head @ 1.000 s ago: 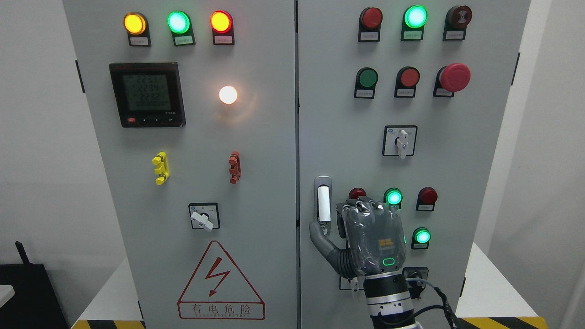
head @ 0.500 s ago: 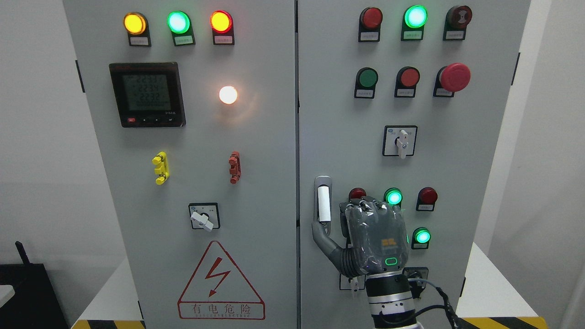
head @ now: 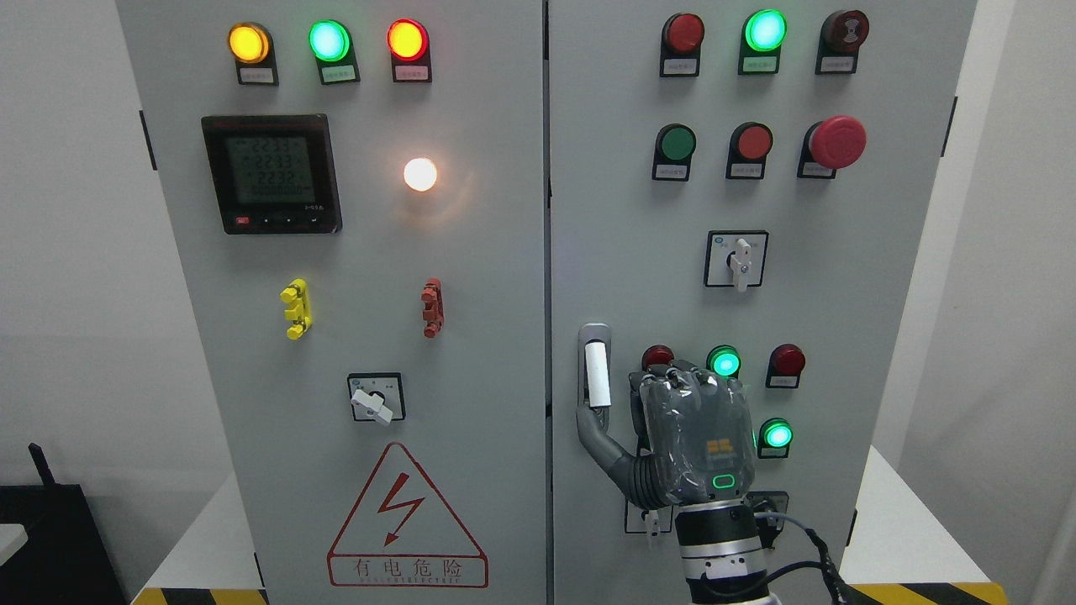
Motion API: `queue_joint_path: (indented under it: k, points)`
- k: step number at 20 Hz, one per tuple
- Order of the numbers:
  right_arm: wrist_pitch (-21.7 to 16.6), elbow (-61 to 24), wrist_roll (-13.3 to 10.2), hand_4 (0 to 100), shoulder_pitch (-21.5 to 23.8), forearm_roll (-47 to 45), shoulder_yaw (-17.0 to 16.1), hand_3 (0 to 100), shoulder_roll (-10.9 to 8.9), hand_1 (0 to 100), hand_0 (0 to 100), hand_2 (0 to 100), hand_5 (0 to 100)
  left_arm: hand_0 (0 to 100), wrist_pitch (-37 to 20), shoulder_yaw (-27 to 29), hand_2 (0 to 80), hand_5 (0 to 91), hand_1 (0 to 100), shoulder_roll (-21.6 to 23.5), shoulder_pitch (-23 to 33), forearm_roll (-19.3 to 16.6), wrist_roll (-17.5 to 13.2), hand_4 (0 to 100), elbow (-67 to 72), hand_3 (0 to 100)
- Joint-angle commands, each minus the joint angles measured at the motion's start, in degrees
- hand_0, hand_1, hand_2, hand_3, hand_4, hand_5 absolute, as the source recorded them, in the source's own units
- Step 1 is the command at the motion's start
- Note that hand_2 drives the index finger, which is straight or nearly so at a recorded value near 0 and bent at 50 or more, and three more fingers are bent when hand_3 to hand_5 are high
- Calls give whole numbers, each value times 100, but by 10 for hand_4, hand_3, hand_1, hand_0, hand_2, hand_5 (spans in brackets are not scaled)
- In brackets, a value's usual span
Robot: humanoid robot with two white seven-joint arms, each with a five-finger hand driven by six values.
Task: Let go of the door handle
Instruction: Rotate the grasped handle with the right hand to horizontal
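Door handle (head: 596, 375) just left of right hand (head: 689, 437), thumb tip below it

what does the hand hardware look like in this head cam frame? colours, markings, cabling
Only the right hand shows. Dark grey fingers and thumb, with a glossy clear cover over the grey back of the hand. Markings: a small orange block logo and, below it, a green-lit oval ring. Wrist is a cylinder with black and silver bands; a black cable loops off its right side.
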Motion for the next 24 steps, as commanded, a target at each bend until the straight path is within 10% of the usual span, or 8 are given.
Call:
queue_joint_path:
  k: [1,24]
  points:
    - [4,-9,-14,917,19,0,-111,1000,2,442,346,966,994,120,3,-79,0,0,389,-2,0,0,-4,0,114,0]
    - [4,-132,-31,920,37,-9,-252,1000,19,459,382,977,993,120,3,-79,0,0,389,-2,0,0,-4,0,114,0]
